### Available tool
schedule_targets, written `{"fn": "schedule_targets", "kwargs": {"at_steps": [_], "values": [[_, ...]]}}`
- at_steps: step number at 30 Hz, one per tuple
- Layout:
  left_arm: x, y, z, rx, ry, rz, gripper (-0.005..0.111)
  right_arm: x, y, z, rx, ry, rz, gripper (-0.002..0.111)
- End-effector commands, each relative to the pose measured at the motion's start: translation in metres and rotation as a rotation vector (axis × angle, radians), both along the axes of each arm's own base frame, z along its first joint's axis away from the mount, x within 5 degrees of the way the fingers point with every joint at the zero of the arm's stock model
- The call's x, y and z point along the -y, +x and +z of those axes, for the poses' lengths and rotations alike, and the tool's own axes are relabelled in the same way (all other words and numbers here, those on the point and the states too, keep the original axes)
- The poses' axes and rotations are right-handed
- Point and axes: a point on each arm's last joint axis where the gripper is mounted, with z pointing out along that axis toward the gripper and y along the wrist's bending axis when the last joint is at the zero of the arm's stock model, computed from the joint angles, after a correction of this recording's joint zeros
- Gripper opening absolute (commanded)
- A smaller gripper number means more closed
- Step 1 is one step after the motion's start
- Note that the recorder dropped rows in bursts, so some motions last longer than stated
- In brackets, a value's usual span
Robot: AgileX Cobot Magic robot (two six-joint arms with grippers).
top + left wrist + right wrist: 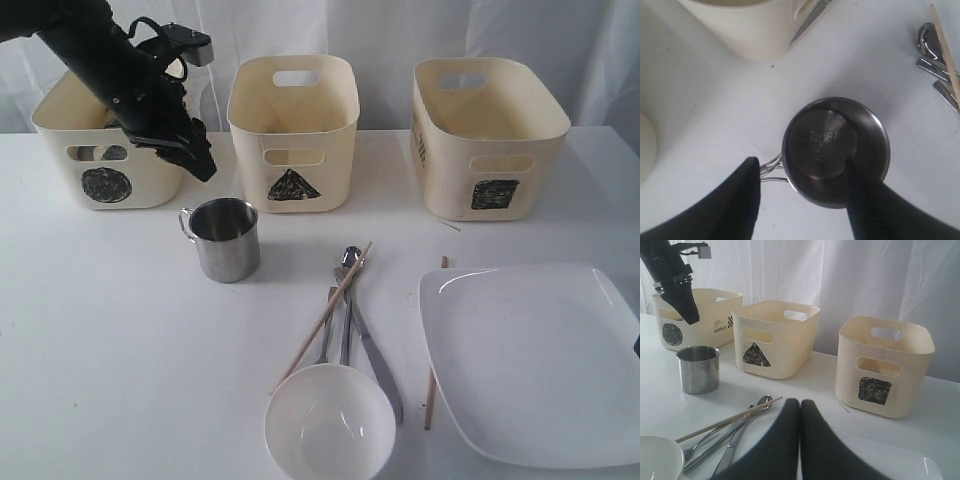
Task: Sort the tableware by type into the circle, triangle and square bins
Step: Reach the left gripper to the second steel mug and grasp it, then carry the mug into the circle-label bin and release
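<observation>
Exterior view: my left gripper (200, 160) hangs above steel mug (226, 238), which stands upright on table front-left of triangle bin (293, 130). Left wrist view: my fingers (747, 200) spread wide, nothing between them, clear of mug.

Right wrist view: my right gripper (800, 407) has fingers pressed together, empty, front-right of triangle bin above square plate (530, 360).

Steel cutlery (347, 320) bundled directly in front of triangle bin, one chopstick (322, 316) across it. White bowl (330, 425) farther front. Second chopstick (433, 380) beside plate edge.
</observation>
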Motion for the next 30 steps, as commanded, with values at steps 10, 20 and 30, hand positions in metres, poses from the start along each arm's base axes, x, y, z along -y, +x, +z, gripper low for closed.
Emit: {"fn": "schedule_targets", "kwargs": {"at_steps": [10, 20, 30], "values": [[0.010, 0.013, -0.049, -0.092, -0.015, -0.046, 0.055, 0.000, 0.000, -0.001, 0.006, 0.001, -0.004, 0.000], [0.013, 0.023, -0.084, -0.129, 0.000, -0.050, 0.050, 0.000, 0.000, -0.001, 0.006, 0.001, -0.004, 0.000], [0.009, 0.015, -0.067, -0.149, 0.014, -0.079, 0.000, 0.000, 0.000, -0.001, 0.007, 0.001, -0.004, 0.000]]}}
